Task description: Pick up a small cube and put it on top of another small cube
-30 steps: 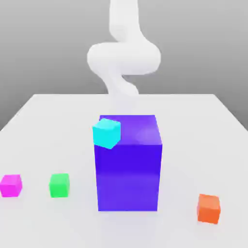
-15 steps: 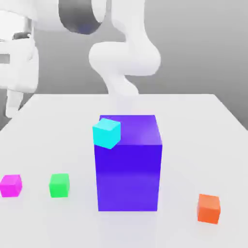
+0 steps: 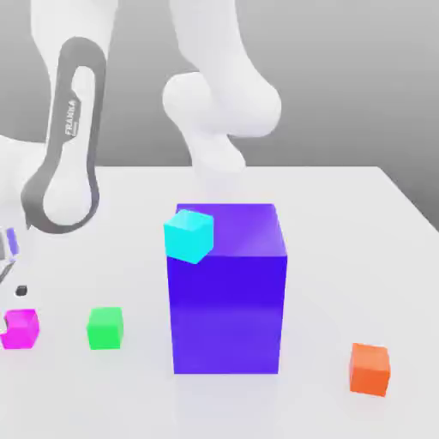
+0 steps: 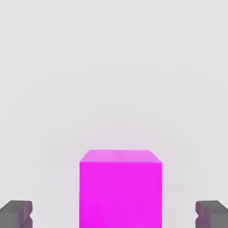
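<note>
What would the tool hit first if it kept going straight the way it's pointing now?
Most likely the small bright magenta cube, which sits between the open tool's two fingertips in the hand view; the fingertips themselves would probably meet the white table either side of it.

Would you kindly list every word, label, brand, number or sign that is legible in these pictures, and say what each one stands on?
"FRANKA": printed lengthwise on the white arm link with the grey band, at the exterior view's left; a second word below it is too small to read.
No text appears on the magenta cube, green cube, cyan cube, orange cube, blue-purple block or table.
</note>
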You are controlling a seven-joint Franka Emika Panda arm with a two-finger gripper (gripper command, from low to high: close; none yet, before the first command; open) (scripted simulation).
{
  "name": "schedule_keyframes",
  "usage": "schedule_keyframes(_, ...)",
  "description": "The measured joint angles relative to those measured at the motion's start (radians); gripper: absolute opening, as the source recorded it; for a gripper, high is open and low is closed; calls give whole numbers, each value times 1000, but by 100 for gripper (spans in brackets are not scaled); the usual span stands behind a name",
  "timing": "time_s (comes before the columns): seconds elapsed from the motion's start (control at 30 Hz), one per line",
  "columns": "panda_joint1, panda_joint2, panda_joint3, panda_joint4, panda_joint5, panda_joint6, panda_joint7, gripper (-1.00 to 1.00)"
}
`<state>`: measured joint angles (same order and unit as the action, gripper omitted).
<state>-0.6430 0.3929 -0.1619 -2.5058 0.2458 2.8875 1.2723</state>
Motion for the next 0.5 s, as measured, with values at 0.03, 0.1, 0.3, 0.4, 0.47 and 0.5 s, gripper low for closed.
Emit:
schedule_keyframes(0.03, -9, 19, 11, 4, 9, 14, -6, -100)
schedule_keyframes(0.1, -9, 19, 11, 4, 9, 14, -6, -100)
schedule_keyframes(0.3, -2, -9, 0, -3, -11, -5, 9, -100)
schedule_keyframes(0.4, 29, -108, -45, -25, -71, -81, 55, -100)
schedule_keyframes(0.47, 50, -181, -61, -51, -119, -125, 83, -100)
schedule_keyframes(0.5, 63, -218, -58, -77, -143, -135, 90, -100)
